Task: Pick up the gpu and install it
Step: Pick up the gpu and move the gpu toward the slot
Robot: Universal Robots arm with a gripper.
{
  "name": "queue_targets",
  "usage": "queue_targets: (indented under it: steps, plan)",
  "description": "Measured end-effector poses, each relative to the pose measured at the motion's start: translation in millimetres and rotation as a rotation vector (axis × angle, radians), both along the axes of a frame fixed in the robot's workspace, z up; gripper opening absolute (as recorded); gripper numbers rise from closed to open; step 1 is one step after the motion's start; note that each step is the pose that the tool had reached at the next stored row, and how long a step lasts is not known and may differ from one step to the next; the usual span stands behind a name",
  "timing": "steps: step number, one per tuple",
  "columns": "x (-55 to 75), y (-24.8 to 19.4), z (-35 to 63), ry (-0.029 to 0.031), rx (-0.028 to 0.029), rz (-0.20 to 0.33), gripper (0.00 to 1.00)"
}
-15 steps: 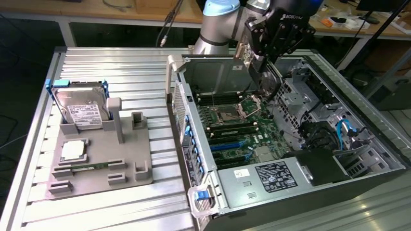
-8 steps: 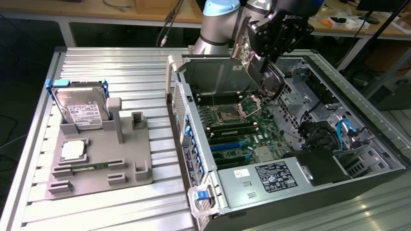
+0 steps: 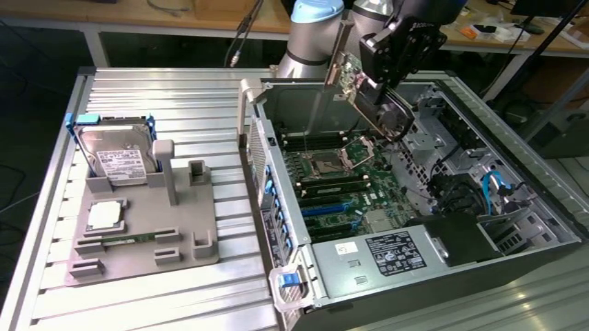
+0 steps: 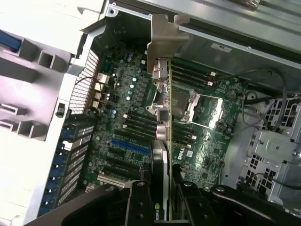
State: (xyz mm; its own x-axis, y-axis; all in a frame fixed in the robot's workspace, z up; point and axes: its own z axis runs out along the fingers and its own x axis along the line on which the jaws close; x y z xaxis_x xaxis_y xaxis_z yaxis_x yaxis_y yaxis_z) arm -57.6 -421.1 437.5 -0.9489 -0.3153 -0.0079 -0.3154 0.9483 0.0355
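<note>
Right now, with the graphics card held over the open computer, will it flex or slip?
Probably stiff: the graphics card sticks out straight from the gripper without sagging. Slipping seems unlikely: it is clamped on both flat faces. Likely fragile: bare components and its metal bracket could snag the case wall.

Table [image 3: 165, 89]: ribbed metal top.
Tray [image 3: 189, 238]: grey, on the table at the exterior view's left.
Hard drive [image 3: 118, 155]: silver, white label, leaning at the tray's far end.
Memory stick [image 3: 129, 239]: green, flat on the tray.
Computer case [image 3: 442, 300]: open, motherboard [image 3: 336, 183] exposed.
</note>
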Motion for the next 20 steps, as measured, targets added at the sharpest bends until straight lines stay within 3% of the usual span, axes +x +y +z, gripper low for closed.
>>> queue_targets:
  steps: [6,10,20]
  plan:
    - [1.0,0.0,-0.9,0.0000,0.0000,0.116,0.27]
    - [1.7,0.0,-1.8,0.0000,0.0000,0.224,0.27]
    - [3.1,0.0,-3.2,0.0000,-0.0001,0.408,0.27]
